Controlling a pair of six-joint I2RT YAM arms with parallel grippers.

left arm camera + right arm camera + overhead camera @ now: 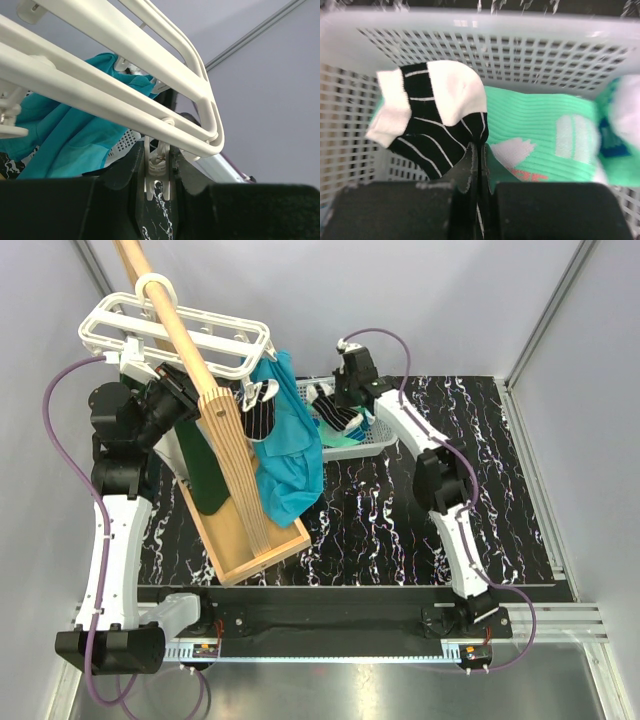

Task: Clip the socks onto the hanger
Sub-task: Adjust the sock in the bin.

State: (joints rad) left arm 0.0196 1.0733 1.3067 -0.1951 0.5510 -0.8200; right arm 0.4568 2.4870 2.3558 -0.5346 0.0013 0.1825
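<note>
Upper centre from above, outstretched right gripper [479, 152] pinches a black-and-white striped fabric sock [432, 117]; upper left, raised left gripper [159, 175] clamps a white plastic hanger clip [157, 162].

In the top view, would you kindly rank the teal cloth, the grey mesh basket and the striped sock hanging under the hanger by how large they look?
1. teal cloth, the largest.
2. mesh basket, though part of it is hidden.
3. striped sock, clearly the smallest.
</note>
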